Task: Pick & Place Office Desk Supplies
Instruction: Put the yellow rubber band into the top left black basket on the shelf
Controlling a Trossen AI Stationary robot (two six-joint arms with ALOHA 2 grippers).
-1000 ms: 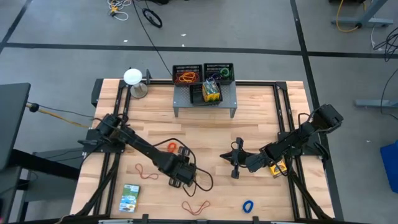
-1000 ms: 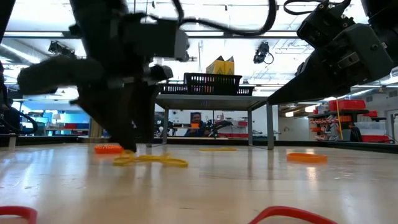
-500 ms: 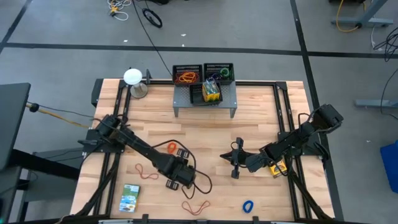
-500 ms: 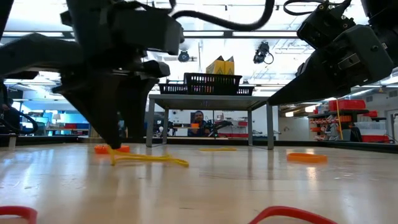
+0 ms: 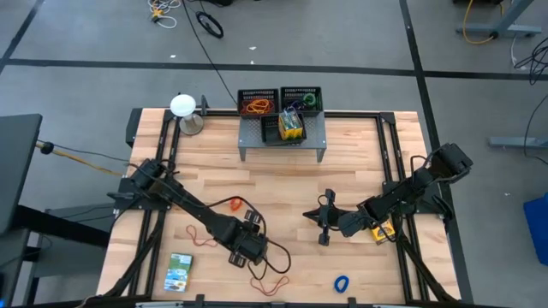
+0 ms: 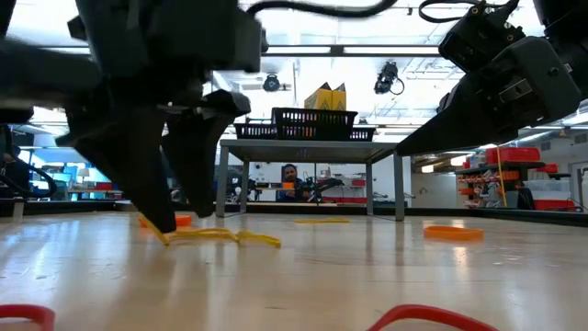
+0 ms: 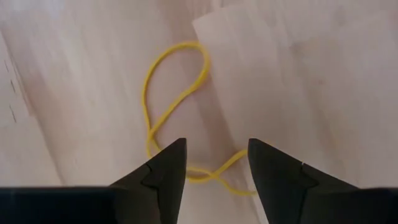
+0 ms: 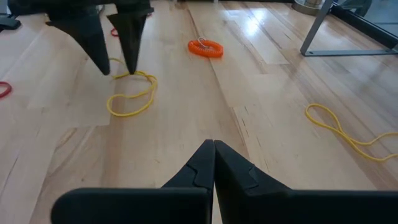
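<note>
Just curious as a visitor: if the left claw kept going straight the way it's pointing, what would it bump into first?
Probably the yellow rubber band lying between the left claw's open fingers, then the wooden table right beneath it. How much gap remains is hard to judge.

The wooden table (image 5: 360, 162) carries scattered rubber bands (image 5: 202, 237), a card box (image 5: 179, 272) and a grey shelf (image 5: 282, 141).

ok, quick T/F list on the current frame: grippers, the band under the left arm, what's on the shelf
1. The left gripper is open, fingertips down at a yellow rubber band on the table. True.
2. The right gripper is open. False: its fingers are shut, holding nothing.
3. The yellow band is already lifted clear. False: it lies flat on the wood.
4. Black mesh trays sit on the grey shelf. True.
5. The orange coiled band is in the left gripper. False: it lies apart on the table.
</note>
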